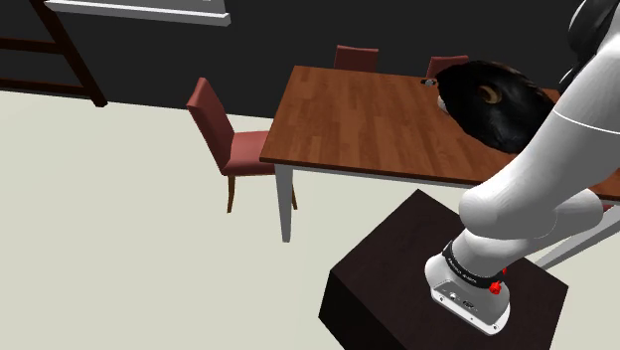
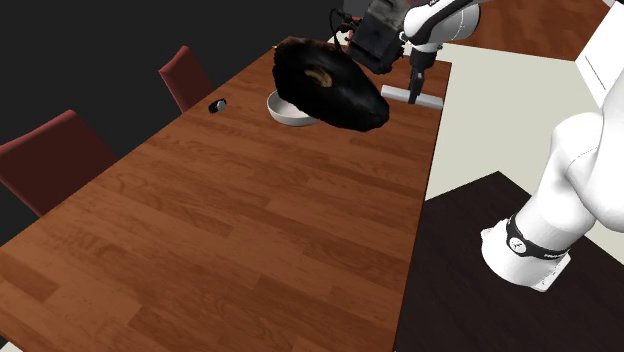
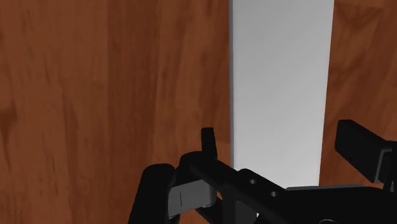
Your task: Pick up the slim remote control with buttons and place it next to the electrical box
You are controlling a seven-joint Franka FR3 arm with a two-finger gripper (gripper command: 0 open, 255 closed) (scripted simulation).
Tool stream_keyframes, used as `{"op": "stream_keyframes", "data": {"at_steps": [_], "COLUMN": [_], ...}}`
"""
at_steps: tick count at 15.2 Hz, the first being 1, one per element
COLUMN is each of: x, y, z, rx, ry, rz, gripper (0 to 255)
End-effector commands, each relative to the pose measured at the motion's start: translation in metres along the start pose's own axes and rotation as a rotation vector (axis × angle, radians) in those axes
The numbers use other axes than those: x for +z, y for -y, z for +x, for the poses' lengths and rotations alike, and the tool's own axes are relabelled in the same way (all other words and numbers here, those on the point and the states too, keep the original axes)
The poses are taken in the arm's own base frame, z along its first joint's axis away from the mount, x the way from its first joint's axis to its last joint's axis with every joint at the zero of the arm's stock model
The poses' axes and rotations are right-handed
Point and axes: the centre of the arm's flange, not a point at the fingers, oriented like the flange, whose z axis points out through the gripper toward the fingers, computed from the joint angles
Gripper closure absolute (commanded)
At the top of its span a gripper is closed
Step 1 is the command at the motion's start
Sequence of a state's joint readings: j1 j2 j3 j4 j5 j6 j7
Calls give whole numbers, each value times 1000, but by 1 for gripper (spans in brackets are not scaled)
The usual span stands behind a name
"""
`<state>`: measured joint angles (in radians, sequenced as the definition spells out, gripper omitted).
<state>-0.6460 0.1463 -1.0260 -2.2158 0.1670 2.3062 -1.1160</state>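
Since the slim pale remote (image 3: 280, 83) lay flat near a corner of the tabletop (image 3: 95, 95), by the edge facing my stand (image 1: 383, 273), I hung my fingers (image 3: 357, 141) open astride its narrow width. Neither seemed to touch it yet; closing there looked the surest grip.

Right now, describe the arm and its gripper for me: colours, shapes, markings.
The arm is glossy white, built of rounded, tube-like segments. A black band with small white lettering rings its lowest joint, with a small red mark beside it. The gripper is all black and angular, ending in two blocky fingers.
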Motion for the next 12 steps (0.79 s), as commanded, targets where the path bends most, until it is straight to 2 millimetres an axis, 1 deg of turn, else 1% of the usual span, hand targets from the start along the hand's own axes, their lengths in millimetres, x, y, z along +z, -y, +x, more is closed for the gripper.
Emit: {"op": "stream_keyframes", "data": {"at_steps": [1, 4, 7, 8, 12], "x": [0, 0, -39, -50, -50], "y": [0, 0, 0, 0, 0], "z": [0, 0, 0, 0, 0], "rx": [0, 0, 0, 0, 0], "ry": [0, 0, 0, 0, 0], "rz": [0, 0, 0, 0, 0], "gripper": [0, 0, 0, 0, 0]}}
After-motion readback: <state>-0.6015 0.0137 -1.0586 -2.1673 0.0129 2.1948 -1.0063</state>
